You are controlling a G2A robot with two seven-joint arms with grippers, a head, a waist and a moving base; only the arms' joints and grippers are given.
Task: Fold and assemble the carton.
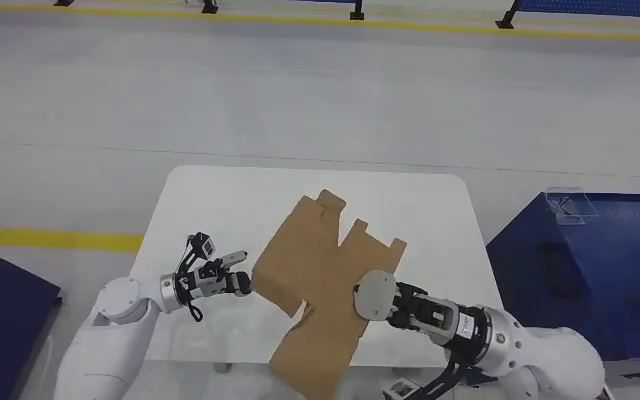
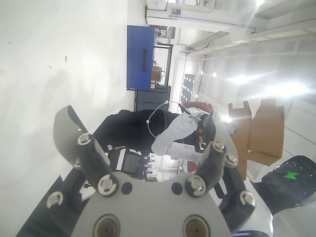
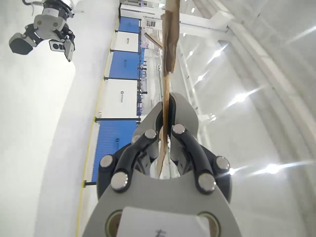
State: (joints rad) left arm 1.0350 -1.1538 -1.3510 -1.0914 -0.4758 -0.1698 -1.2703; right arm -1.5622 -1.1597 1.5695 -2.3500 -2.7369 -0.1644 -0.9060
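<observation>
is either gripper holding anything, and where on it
The right gripper clamps the carton at its side edge; the left gripper is open and empty.

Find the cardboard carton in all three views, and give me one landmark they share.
Top view: the carton is a brown sheet over the middle of the white table, pinched by the right gripper.
Left wrist view: the carton shows its broad face, beyond the left gripper.
Right wrist view: the carton is edge-on, clamped in the right gripper.
Shared landmark: the open left gripper, holding nothing.
</observation>
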